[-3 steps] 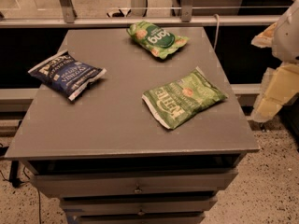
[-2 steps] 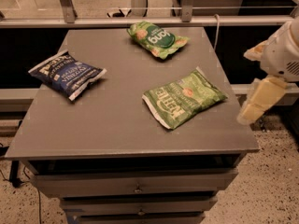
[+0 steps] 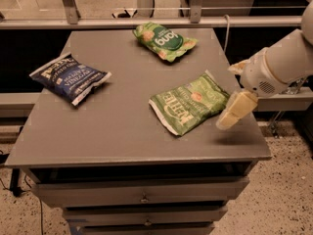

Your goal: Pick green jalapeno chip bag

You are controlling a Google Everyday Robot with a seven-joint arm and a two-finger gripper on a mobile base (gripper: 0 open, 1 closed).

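Note:
The green jalapeno chip bag (image 3: 190,103) lies flat on the grey table (image 3: 122,126), right of centre, with white "Kettle" lettering. My gripper (image 3: 228,97) hangs over the table's right edge, just beside the bag's right end. It is open and empty: one cream finger (image 3: 235,110) points down-left at the bag's near right corner, and the other finger (image 3: 237,66) shows above it. The white arm (image 3: 283,62) reaches in from the right.
A smaller, brighter green bag (image 3: 165,40) lies at the table's far edge. A dark blue chip bag (image 3: 70,77) lies at the left. A metal rail (image 3: 146,21) runs behind the table. Drawers (image 3: 142,195) sit below the top.
My gripper has moved left and down from beyond the table's right side to the bag's right end. The bags have not moved.

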